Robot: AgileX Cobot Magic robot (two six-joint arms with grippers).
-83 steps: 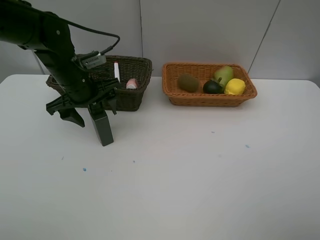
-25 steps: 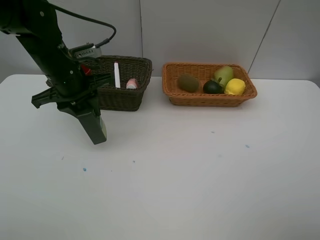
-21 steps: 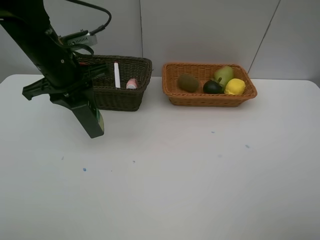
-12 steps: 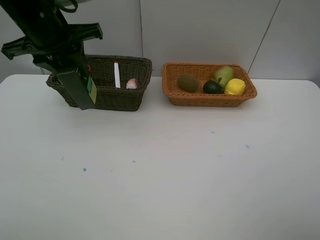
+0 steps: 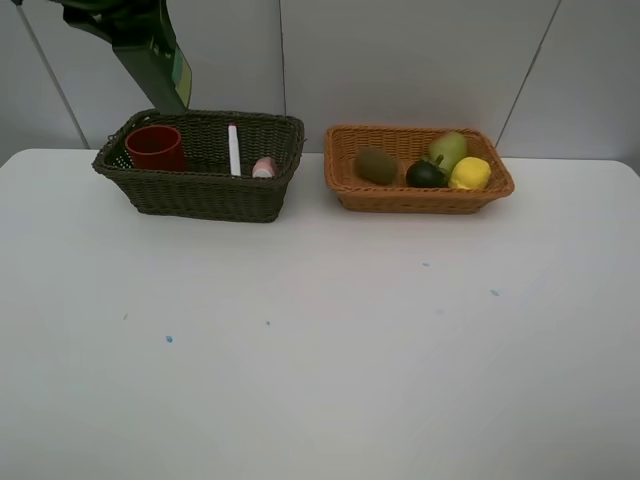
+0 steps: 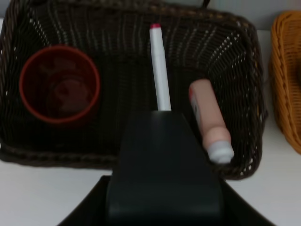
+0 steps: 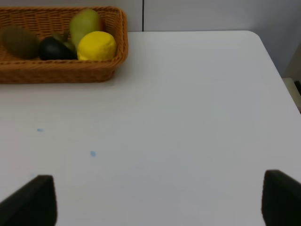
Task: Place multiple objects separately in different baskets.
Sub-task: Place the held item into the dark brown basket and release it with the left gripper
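My left gripper (image 5: pixel 128 18) is shut on the dark green box (image 5: pixel 156 66) and holds it tilted, high above the back left of the dark brown-green basket (image 5: pixel 205 195). In the left wrist view the box (image 6: pixel 162 160) hangs over that basket (image 6: pixel 244 61), which holds the red cup (image 6: pixel 59 84), the white pink-tipped marker (image 6: pixel 160 75) and the pink white-capped bottle (image 6: pixel 209 120). The orange-tan basket (image 5: pixel 425 200) holds the kiwi (image 5: pixel 376 165), mangosteen (image 5: pixel 426 174), pear (image 5: pixel 448 149) and lemon (image 5: pixel 470 173). My right gripper (image 7: pixel 160 202) is open and empty over bare table.
The white table (image 5: pixel 330 340) spreads in front of both baskets, with a few small blue marks (image 5: pixel 168 339). A grey wall stands close behind the baskets. The table's right corner (image 7: pixel 256 35) shows in the right wrist view.
My left gripper has lifted the dark green box off the table in front of the dark basket and carried it up and back, above the basket's rear left.
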